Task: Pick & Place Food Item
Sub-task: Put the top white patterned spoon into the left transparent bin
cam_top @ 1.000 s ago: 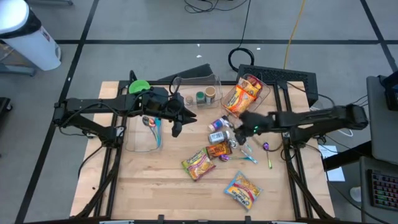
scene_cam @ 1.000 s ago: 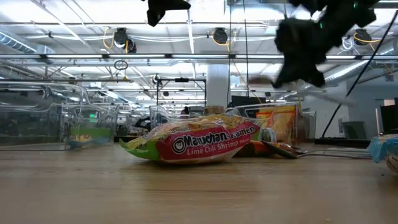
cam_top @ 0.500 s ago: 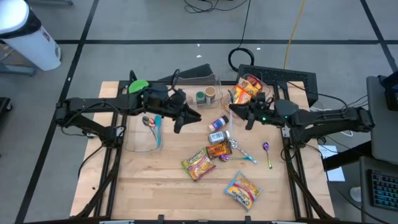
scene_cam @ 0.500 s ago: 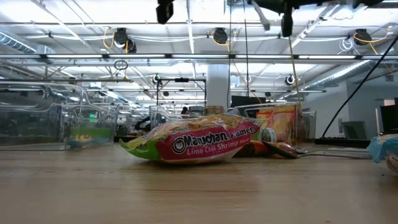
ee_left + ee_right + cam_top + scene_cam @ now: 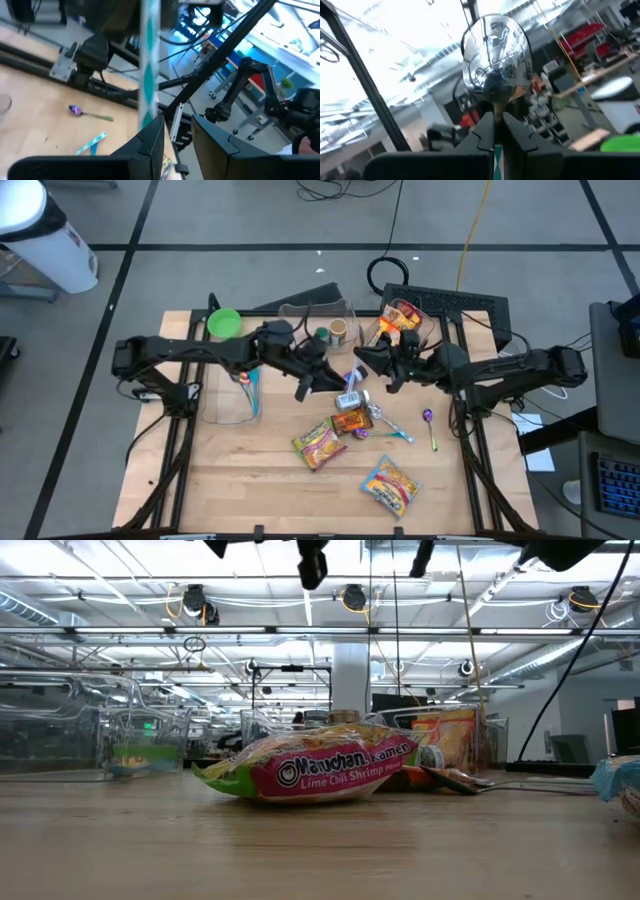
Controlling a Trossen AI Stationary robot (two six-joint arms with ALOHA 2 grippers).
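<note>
Both arms have shifted since the earlier overhead frames: the left gripper (image 5: 322,375) has reached rightward to the centre of the wooden table (image 5: 240,470), and the right gripper (image 5: 372,363) has drawn back toward the upper middle, so the two now nearly meet.

From its wrist camera, the left gripper (image 5: 176,131) has a thin white and teal striped handle (image 5: 148,60) just beyond its parted, empty fingers. The right gripper (image 5: 494,131) is clenched on the stem of a shiny metal spoon (image 5: 494,55), bowl pointing away from the wrist.

Food items lie in the lower middle of the overhead frame: a red and green ramen packet (image 5: 318,442), a blue and yellow packet (image 5: 390,485) near the bottom edge, and a small brown packet (image 5: 352,421) just below the grippers. An orange bag (image 5: 400,320) sits in a clear bin (image 5: 432,328) at upper right. A green bowl (image 5: 223,323) sits upper left, and a purple spoon (image 5: 430,425) lies at right.

In the table-level view the ramen packet (image 5: 315,768) fills the middle, lying flat.
</note>
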